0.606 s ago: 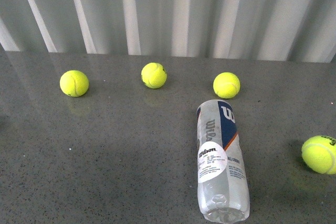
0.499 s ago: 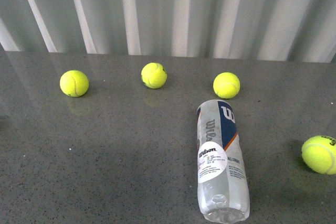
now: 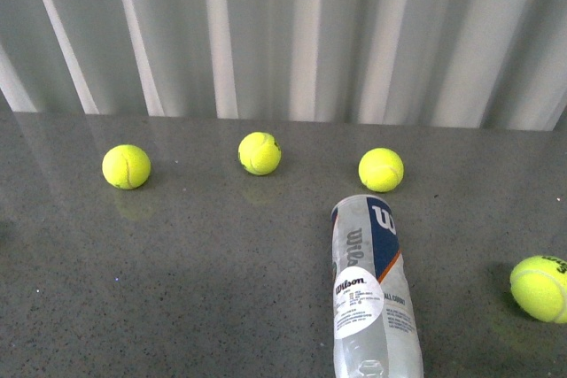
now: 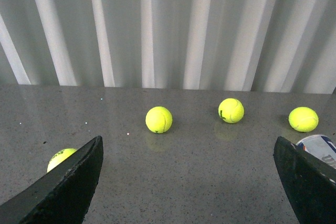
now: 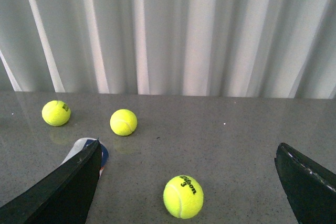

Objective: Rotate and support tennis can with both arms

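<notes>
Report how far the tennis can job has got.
Done: nothing that shows. The can lies on its side on the table, untouched.
In hand: the left gripper and right gripper are both open and empty, with the can only at the edge of each wrist view.
Left: reach the can, rotate it and support it from both sides.

soft even daylight, glossy table [image 3: 177, 289] reflections, sharp
</notes>
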{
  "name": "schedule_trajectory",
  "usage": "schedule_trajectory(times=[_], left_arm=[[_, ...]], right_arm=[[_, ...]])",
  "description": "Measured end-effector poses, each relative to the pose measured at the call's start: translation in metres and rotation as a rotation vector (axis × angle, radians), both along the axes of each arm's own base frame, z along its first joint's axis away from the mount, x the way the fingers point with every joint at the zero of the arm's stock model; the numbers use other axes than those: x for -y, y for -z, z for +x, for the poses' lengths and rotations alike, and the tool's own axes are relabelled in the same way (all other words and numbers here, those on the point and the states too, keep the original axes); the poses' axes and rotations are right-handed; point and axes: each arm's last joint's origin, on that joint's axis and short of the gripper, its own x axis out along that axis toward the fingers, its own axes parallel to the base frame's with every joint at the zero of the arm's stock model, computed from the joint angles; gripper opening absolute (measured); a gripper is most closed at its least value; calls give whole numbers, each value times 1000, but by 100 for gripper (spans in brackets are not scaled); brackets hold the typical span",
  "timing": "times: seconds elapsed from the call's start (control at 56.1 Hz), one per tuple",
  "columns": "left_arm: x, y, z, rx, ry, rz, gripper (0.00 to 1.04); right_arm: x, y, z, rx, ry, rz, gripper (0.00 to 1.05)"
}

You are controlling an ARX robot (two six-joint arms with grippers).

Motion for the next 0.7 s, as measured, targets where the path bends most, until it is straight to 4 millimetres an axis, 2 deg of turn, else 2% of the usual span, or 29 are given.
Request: schedule_trajectory(times=[0.356,0.446,0.499,0.588,0.642,0.695], left_arm=[[0,0,0,0,0,0,98],[0,0,0,0,0,0,98],[0,0,0,0,0,0,98],[0,0,0,0,0,0,98],[0,0,0,0,0,0,98],[0,0,0,0,0,0,98]], right_arm=[[0,0,0,0,0,0,97],[-4,-7,0,-222,-22,16,97],[-6,-21,4,-256,-45,32,97],[1,-63,17,-154,-24,89,97],[13,-91,31,-77,81,117,97],[24,-107,49,-52,144,151,97]])
